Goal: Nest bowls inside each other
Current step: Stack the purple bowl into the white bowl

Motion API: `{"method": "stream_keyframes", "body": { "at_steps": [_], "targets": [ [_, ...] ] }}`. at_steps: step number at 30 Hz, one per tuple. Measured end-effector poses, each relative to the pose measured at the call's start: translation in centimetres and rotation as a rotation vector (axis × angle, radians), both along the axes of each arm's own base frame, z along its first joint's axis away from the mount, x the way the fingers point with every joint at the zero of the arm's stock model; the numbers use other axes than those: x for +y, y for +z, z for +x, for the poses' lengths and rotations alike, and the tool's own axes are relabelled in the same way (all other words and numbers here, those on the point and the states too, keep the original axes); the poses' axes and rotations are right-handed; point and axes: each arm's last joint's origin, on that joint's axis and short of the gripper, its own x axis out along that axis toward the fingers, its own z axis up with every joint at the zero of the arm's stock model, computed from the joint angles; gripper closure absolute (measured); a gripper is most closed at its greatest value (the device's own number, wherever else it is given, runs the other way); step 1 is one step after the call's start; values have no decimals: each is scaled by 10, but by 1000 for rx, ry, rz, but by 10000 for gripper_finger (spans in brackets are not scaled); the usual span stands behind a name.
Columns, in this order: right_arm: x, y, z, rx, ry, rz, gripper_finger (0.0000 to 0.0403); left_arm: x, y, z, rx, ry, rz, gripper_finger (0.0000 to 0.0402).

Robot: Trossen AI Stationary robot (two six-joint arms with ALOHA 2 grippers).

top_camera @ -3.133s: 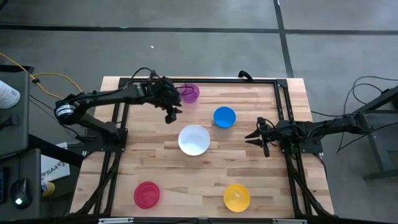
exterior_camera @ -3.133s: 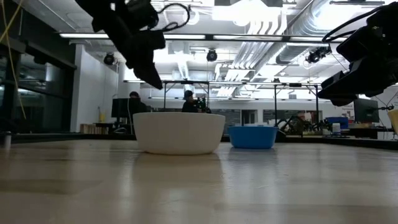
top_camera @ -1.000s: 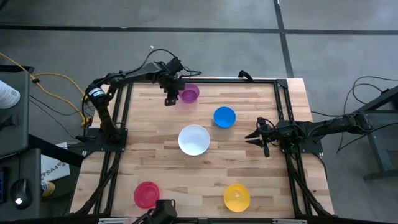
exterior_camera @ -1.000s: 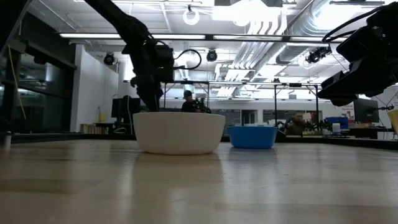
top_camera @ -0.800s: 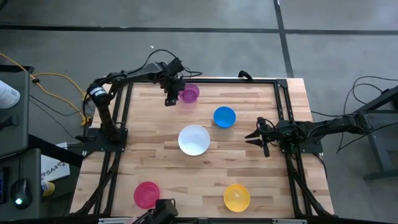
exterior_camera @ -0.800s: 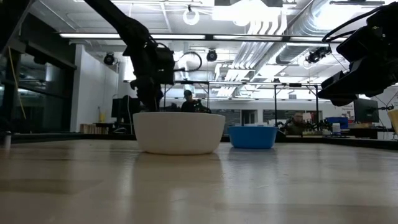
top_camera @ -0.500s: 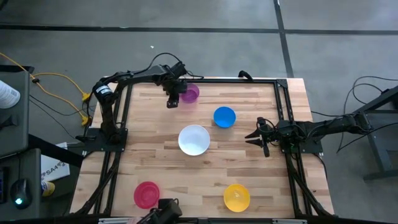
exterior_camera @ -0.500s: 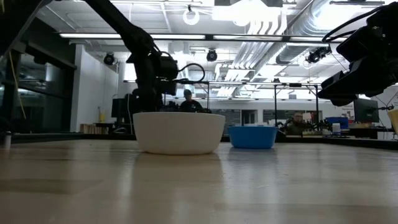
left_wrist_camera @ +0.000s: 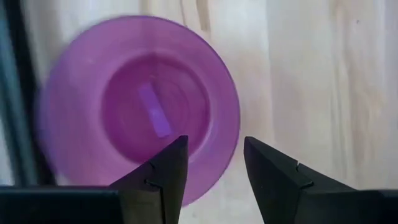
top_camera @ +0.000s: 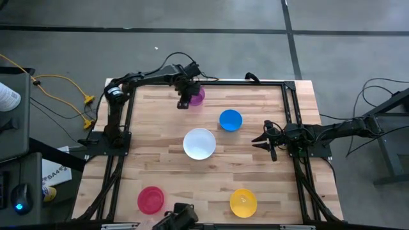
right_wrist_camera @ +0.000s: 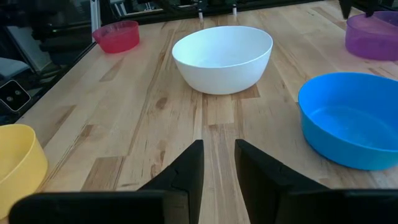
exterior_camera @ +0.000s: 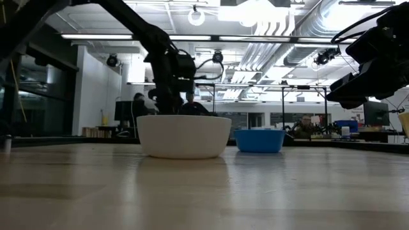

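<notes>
The purple bowl (top_camera: 197, 96) stands upright at the table's far edge, left of middle. My left gripper (top_camera: 184, 100) points down over its left rim, open. In the left wrist view one finger (left_wrist_camera: 166, 171) is over the purple bowl's (left_wrist_camera: 134, 106) inside and the other (left_wrist_camera: 270, 174) is outside the rim; no touch shows. The white bowl (top_camera: 199, 143) sits mid-table and the blue bowl (top_camera: 231, 119) sits to its far right. The red-pink bowl (top_camera: 151, 199) and yellow bowl (top_camera: 243, 202) sit near the front edge. My right gripper (top_camera: 261, 140) waits open at the right, level, facing the white bowl (right_wrist_camera: 222, 56).
Black frame rails (top_camera: 287, 102) run along the table's far, left and right sides. A dark object (top_camera: 180, 219) shows at the near edge. In the low view the white bowl (exterior_camera: 184, 135) hides the purple one, and people sit in the room behind. Bare wood lies between the bowls.
My left gripper has moved toward the table's far edge and down, from beside the purple bowl to over its left rim, staying open. The bowls and my right arm have kept still.
</notes>
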Motion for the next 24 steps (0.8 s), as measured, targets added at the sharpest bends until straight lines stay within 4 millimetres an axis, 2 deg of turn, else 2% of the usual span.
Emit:
{"method": "stream_keyframes", "body": {
  "at_steps": [4, 13, 24],
  "targets": [
    [0, 0, 0, 0, 0, 0, 319, 1, 0, 9, 13, -11, -4, 245],
    [0, 0, 0, 0, 0, 0, 319, -3, 5, 12, 25, -6, -8, 245],
    [0, 0, 0, 0, 0, 0, 319, 1, -14, 17, 50, 12, -27, 245]
  ]
}}
